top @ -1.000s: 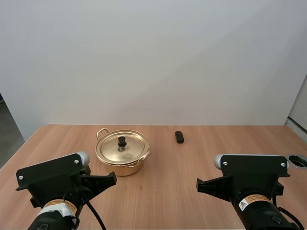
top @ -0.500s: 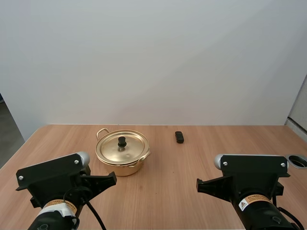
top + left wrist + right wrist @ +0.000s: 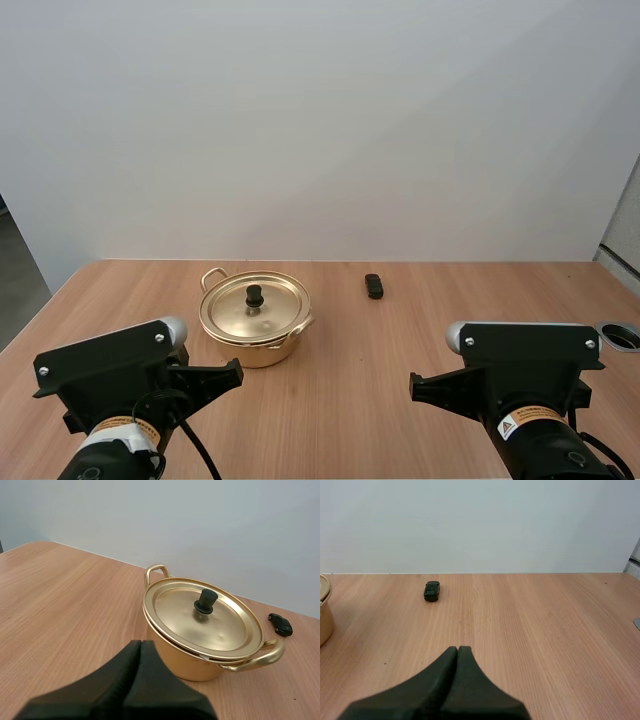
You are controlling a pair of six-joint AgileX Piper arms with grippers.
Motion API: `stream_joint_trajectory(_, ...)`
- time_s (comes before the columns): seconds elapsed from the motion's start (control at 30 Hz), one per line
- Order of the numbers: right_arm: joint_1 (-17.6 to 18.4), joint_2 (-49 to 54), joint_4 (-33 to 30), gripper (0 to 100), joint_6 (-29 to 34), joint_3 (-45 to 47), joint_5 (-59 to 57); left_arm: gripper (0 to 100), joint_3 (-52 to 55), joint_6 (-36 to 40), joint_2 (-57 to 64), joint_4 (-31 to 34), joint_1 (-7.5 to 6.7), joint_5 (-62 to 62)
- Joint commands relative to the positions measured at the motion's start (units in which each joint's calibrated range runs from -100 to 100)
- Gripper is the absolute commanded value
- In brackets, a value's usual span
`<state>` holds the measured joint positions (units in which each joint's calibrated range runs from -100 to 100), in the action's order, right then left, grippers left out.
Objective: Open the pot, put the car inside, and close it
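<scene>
Nothing has moved: the lidded pot (image 3: 190, 666) sits ahead of my left fingers (image 3: 127, 677), the car (image 3: 431, 590), long axis pointing away, ahead-left of my right fingers (image 3: 449, 680), both pairs pressed together.

Glossy gold-toned metal pot (image 3: 187, 662) and lid (image 3: 172, 605), matt black knob (image 3: 206, 600), smooth wood-grain table (image 3: 60, 605).

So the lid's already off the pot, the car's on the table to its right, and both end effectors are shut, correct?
No: the lid is on the pot, as the left wrist view shows. The car is on the table to the pot's right, and the left end effector and right end effector are shut.
</scene>
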<state>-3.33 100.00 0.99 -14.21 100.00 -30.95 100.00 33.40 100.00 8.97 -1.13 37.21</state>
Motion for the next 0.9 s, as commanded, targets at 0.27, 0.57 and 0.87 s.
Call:
stream_joint_trajectory(0.27,0.0,0.0,0.0,0,0.0,0.0,0.0,0,0.0,0.0,0.0,0.0,0.01,0.0)
stream_joint_trajectory(0.57,0.0,0.0,0.3,0,0.0,0.0,0.0,0,0.0,0.0,0.0,0.0,0.01,0.0)
stream_joint_trajectory(0.87,0.0,0.0,3.4,0,0.0,0.0,0.0,0,0.0,0.0,0.0,0.0,0.01,0.0)
